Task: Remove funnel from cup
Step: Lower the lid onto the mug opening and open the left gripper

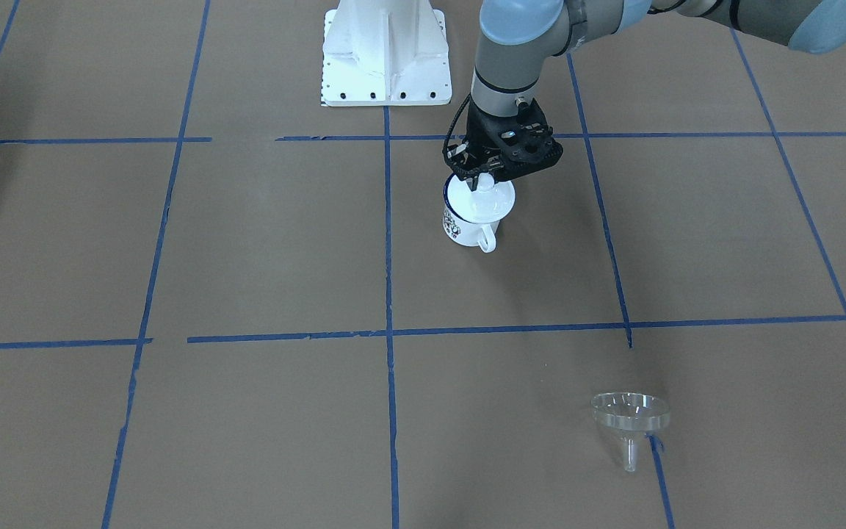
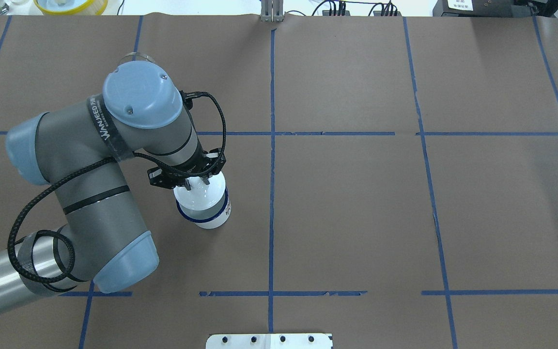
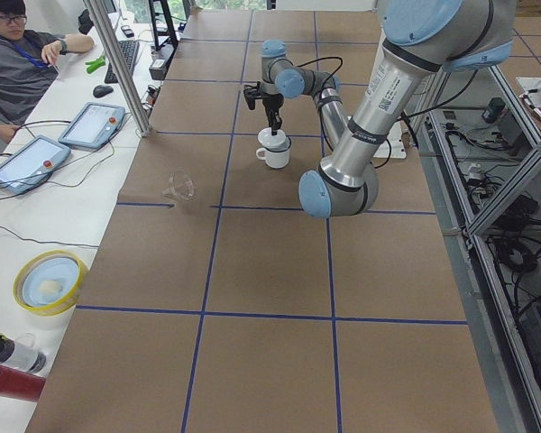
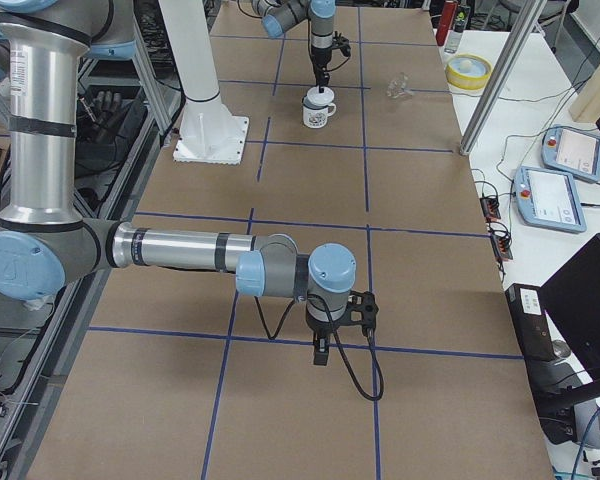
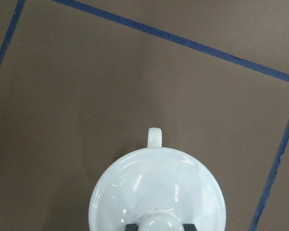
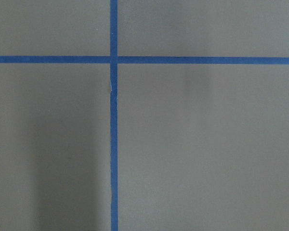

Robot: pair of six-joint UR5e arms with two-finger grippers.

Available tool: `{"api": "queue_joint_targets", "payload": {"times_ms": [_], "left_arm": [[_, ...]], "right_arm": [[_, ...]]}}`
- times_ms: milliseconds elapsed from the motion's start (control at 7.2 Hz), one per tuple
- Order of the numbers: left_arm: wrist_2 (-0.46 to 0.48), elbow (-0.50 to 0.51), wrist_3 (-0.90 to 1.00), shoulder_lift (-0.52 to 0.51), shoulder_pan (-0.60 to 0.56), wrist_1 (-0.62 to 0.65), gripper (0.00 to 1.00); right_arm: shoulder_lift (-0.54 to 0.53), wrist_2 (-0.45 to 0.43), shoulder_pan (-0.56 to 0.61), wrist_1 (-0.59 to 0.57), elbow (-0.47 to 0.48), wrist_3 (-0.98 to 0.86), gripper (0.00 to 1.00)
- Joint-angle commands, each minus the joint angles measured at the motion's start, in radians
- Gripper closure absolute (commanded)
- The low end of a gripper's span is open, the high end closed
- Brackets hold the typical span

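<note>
The cup point(image 1: 465, 226), a white enamel mug with a dark blue rim and a printed side, stands upright on the brown table with its handle toward the operators' side. A round white knobbed lid point(image 1: 480, 198) is held just over its mouth. My left gripper point(image 1: 483, 178) hangs straight above it, its fingers closed on the lid's knob; the left wrist view shows the lid point(image 5: 157, 192) with dark pads point(image 5: 131, 225) against the knob. The clear funnel point(image 1: 629, 415) lies apart on the table, near the operators' edge. My right gripper point(image 4: 321, 357) hovers far off over bare table; I cannot tell its state.
The white robot base point(image 1: 386, 51) stands behind the mug. A yellow bowl point(image 3: 50, 281), teach pendants point(image 3: 92, 124) and a seated operator point(image 3: 18, 54) are on the side bench beyond the table's edge. Blue tape lines grid the brown table.
</note>
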Motion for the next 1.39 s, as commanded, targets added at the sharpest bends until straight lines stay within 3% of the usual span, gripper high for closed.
{"api": "queue_joint_targets", "payload": {"times_ms": [0, 1250], "left_arm": [[-0.001, 0.001, 0.002, 0.001, 0.013, -0.001, 1.0], [0.001, 0.001, 0.012, 0.037, 0.021, -0.049, 0.97]], "right_arm": [[0.0, 0.0, 0.0, 0.0, 0.0, 0.0, 0.0], [0.0, 0.0, 0.0, 0.0, 0.0, 0.0, 0.0]]}}
